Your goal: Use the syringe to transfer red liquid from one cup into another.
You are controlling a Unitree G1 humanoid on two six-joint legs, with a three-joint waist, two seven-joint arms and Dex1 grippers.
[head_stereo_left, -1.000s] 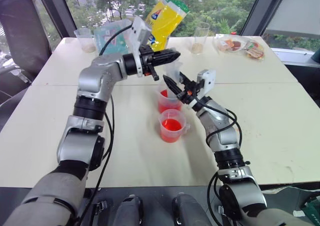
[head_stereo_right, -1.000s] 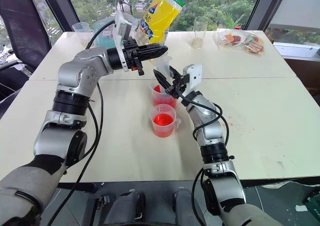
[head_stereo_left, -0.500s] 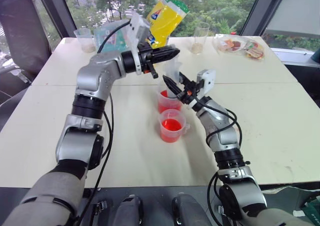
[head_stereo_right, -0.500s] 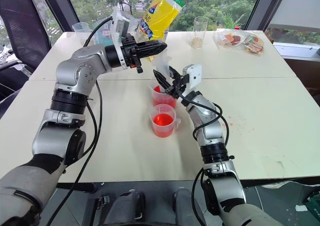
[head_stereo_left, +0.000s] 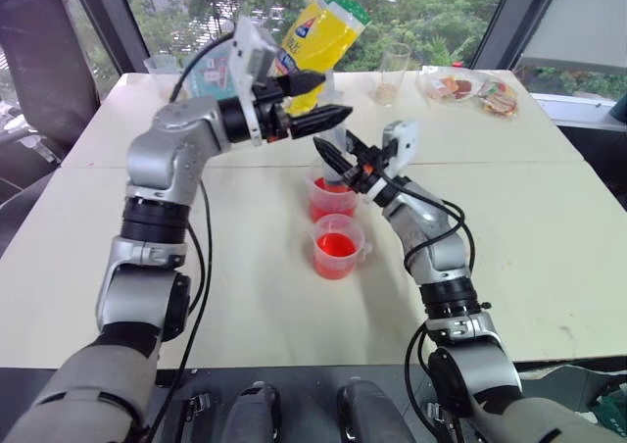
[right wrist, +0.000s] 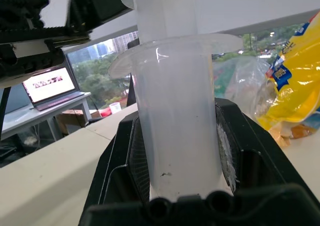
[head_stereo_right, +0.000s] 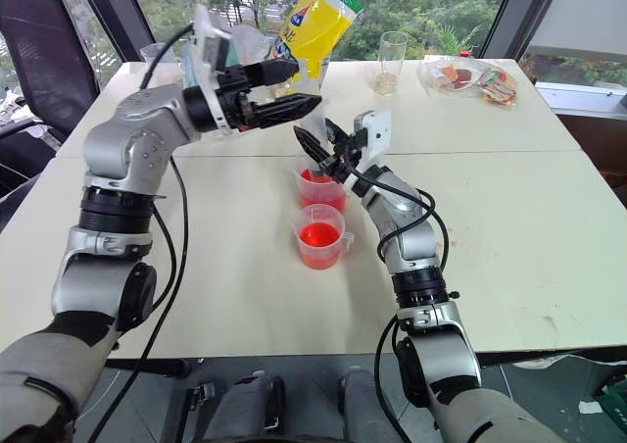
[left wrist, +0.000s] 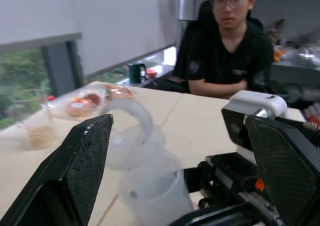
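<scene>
The right claw is squeezed tight on the big clear plastic syringe, holding it up over the taller clear cup of red liquid on the pale table. The left claw is wide open and holds nothing, just above the syringe top. The smaller red cup sits right beside the taller one. It looks like filling time: next, the left claw must grip the plunger.
</scene>
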